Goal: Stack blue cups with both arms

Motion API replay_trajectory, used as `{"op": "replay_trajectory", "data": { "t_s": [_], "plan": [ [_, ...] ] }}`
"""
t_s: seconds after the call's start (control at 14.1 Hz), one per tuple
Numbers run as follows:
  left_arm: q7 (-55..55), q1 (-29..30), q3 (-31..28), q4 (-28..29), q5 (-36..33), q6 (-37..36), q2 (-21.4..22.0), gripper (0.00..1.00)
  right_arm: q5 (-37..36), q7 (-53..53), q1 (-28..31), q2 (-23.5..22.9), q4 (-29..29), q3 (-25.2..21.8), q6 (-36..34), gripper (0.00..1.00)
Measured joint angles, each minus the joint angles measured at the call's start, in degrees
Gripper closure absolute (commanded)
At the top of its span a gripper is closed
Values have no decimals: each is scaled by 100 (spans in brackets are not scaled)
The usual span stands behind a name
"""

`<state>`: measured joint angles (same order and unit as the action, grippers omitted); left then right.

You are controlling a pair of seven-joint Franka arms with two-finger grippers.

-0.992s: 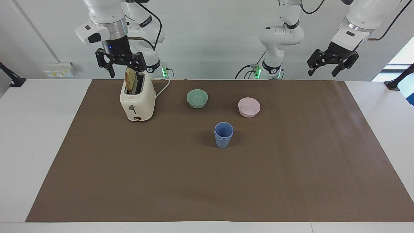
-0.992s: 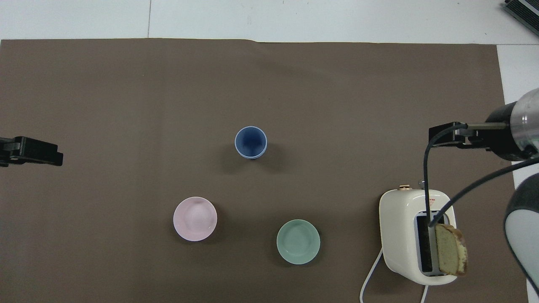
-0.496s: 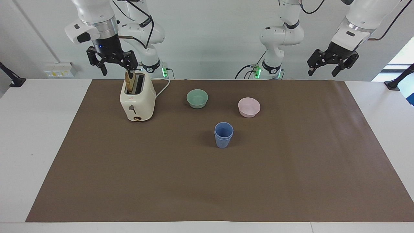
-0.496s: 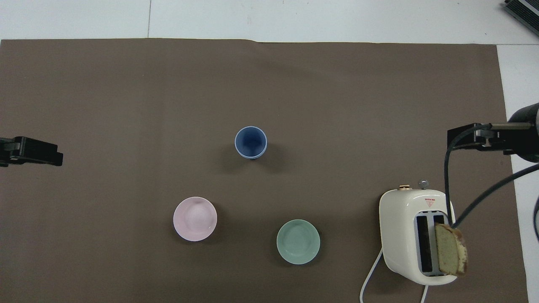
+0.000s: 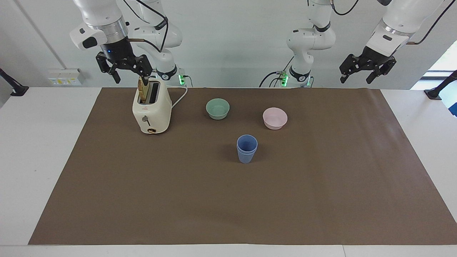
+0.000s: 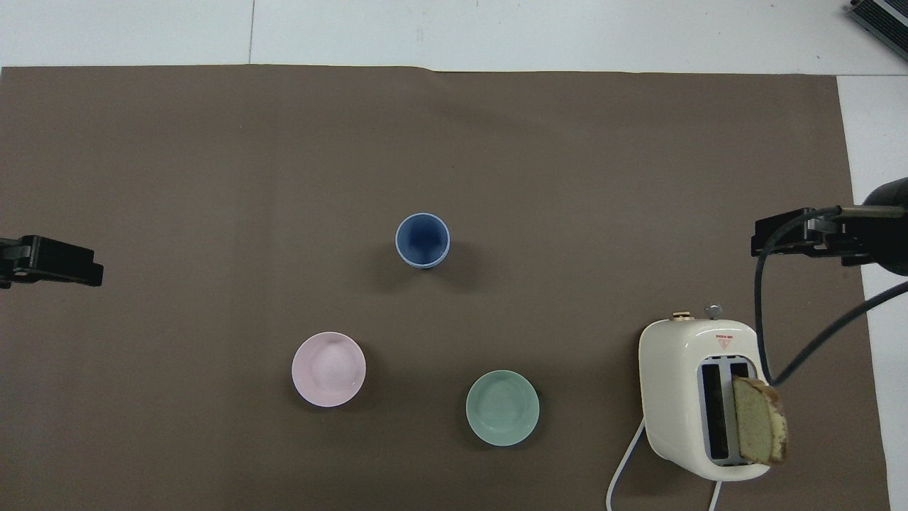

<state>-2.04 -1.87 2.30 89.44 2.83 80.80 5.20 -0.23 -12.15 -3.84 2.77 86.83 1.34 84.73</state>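
White surface (image 5: pixel 43 150) spread with a brown mat (image 5: pixel 321 185). Landmark for every place below: the cream toaster (image 5: pixel 151 110), standing on the mat at the right arm's end, close to the robots' edge.

Right arm (image 5: pixel 103 21) reaching down from above, right gripper (image 5: pixel 129 72) raised in the air farther from the robots than the toaster, jaws spread wide and holding nothing. Left arm (image 5: pixel 396 21) up at the opposite end of the surface from the toaster, left gripper (image 5: pixel 357 76) hanging in the air over the mat's edge, jaws likewise spread wide and empty.

Slice of bread (image 6: pixel 759 429) upright in one toaster slot, top half sticking out. White cord (image 5: pixel 180 96) trailing from the toaster's back toward the robots.

Pale green bowl (image 5: pixel 217 108) beside the toaster, toward the left arm's end. Pale pink bowl (image 5: pixel 275 118) further along the same way, slightly farther from the robots than the green one.

Blue cups (image 5: pixel 246 148) already nested one inside the other, upright on the mat, farther from the robots than the toaster and both bowls, toward the left arm's end from the toaster, well apart from either gripper.
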Motion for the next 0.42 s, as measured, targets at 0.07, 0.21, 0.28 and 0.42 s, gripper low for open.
{"op": "replay_trajectory", "data": {
  "t_s": [0.07, 0.21, 0.28, 0.42],
  "plan": [
    [0, 0, -1, 0, -15, -14, 0, 0, 0, 0, -35, -3, 2, -33, 0, 0],
    [0, 0, -1, 0, -29, -33, 0, 0, 0, 0, -41, -15, 3, -36, 0, 0],
    [0, 0, -1, 0, -31, -38, 0, 0, 0, 0, -41, -19, 3, -36, 0, 0],
    [0, 2, -2, 0, -31, -39, 0, 0, 0, 0, -41, -20, 4, -36, 0, 0]
  ]
}}
